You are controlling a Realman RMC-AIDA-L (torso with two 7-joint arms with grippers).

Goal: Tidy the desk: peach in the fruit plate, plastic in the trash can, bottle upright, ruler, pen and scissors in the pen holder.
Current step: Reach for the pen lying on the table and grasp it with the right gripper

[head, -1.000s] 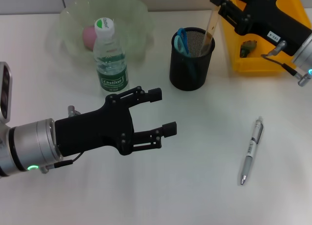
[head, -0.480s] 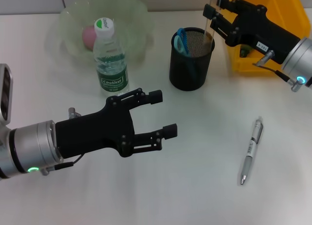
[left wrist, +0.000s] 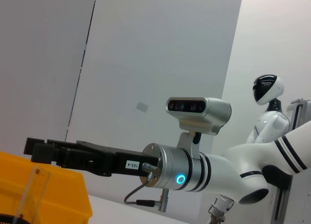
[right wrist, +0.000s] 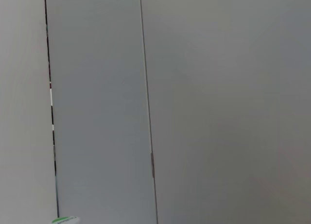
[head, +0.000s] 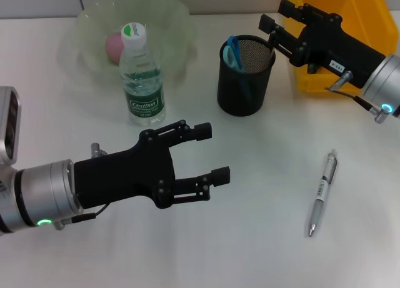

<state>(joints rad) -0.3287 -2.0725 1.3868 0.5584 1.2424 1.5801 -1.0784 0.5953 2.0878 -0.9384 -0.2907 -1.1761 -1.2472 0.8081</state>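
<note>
So the right gripper (head: 270, 30) sits right at the far rim of the black mesh pen holder (head: 245, 75), which makes sense since that's where the ruler, pen and scissors belong. Its jaws look spread open with nothing visible between them. The blue-handled scissors (head: 233, 52) are already standing in the holder. The left wrist view shows a clear strip, probably the ruler (left wrist: 32, 191), poking up just beside the yellow trash can (left wrist: 63, 195), though the head view doesn't show it clearly.

The left gripper (head: 209, 153) hovers over the bare middle of the white surface (head: 250, 238), jaws wide open and holding nothing, apparently just idling out of the way.

The peach (head: 114, 46) is in the clear fruit plate (head: 169, 19), and the bottle (head: 142, 75) is upright in front of it. The pen (head: 322, 193) lies flat on the surface, well apart from the holder, so that's likely the next pickup.
</note>
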